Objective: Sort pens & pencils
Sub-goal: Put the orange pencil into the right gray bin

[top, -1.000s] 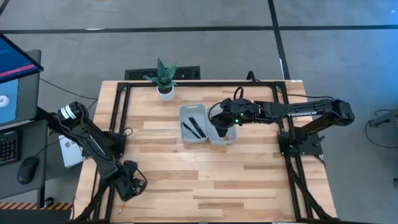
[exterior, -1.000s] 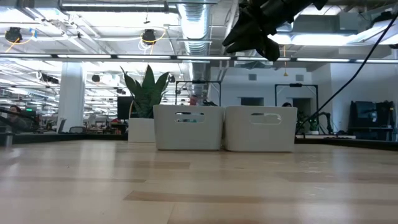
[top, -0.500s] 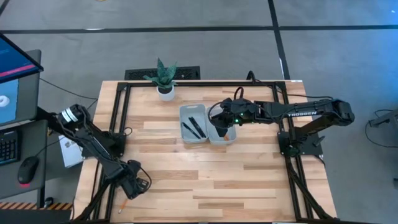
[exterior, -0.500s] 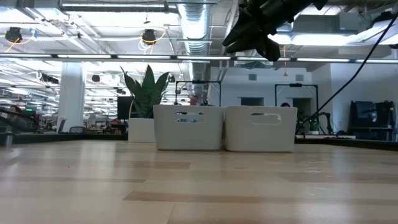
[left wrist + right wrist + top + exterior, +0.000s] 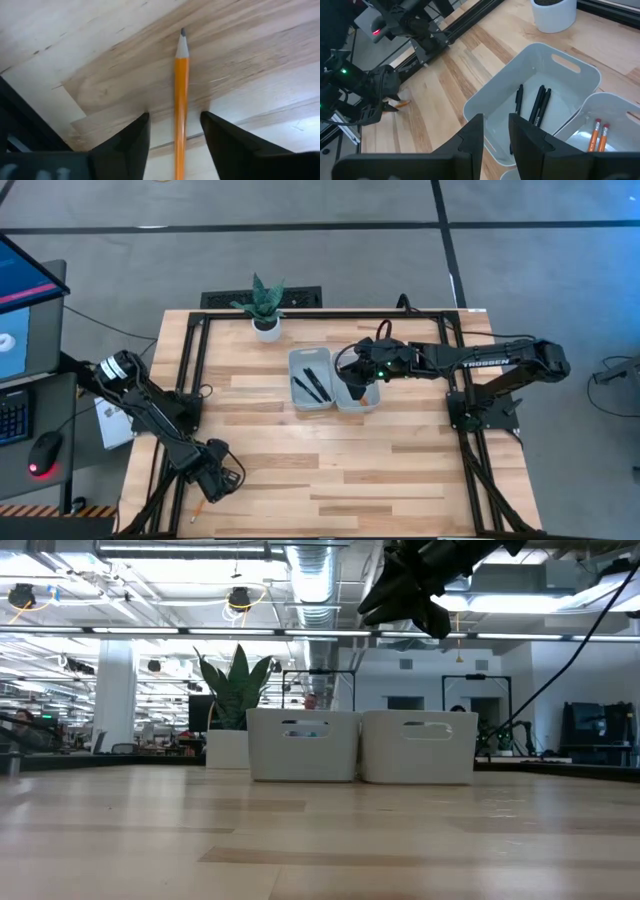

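Observation:
An orange pencil [image 5: 180, 105] lies flat on the wood near the table's near left corner [image 5: 198, 507]. My left gripper [image 5: 208, 490] points down over it, open. Its two fingers [image 5: 135, 140] stand on either side of the pencil's shaft with a gap on each side. Mid-table stand two white bins. The left bin [image 5: 310, 406] holds three black pens [image 5: 537, 105]. The right bin [image 5: 615, 107] holds two orange pencils [image 5: 598, 134]. My right gripper [image 5: 358, 385] hangs above the right bin, open by a narrow gap, with nothing between its fingers.
A potted plant [image 5: 264, 305] stands at the table's far edge, left of the bins. Black frame rails [image 5: 190, 360] run along the left and right sides, one close beside the pencil. Bare wood [image 5: 350, 470] lies between the bins and the near edge.
My left gripper has shifted a little toward the table's right edge and sunk slightly over the orange pencil, which has stayed where it lay. My right gripper has kept still above the bins.

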Controlling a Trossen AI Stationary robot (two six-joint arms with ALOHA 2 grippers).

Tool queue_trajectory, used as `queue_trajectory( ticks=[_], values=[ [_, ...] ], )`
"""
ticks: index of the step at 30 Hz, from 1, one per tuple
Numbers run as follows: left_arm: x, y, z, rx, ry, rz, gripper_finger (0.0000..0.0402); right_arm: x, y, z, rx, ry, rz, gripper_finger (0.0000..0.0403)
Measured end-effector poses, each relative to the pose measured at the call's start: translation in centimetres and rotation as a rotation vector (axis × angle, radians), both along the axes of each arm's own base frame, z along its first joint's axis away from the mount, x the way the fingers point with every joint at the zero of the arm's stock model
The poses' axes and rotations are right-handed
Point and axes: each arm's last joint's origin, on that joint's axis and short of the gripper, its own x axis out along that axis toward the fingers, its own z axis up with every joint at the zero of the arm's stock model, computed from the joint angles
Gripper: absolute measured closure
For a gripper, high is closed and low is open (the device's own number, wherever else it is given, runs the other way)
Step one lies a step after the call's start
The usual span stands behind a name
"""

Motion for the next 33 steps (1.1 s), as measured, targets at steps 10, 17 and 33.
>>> queue_trajectory(
  ticks=[10, 17, 33],
  values=[
    [0.2, 0.0, 0.0, 0.007, -0.025, 0.001, 0.0321, 0.0, 0.0, 0.0, 0.000, 0.000, 0.000, 0.0290],
    [0.7, 0.3, 0.0, -0.001, -0.032, -0.031, 0.0354, 0.0, 0.0, 0.0, 0.000, 0.000, 0.000, 0.0290],
    [1.2, 0.9, 0.0, 0.003, -0.048, -0.111, 0.0382, 0.0, 0.0, 0.0, -0.001, 0.000, 0.001, 0.0290]
  ],
)
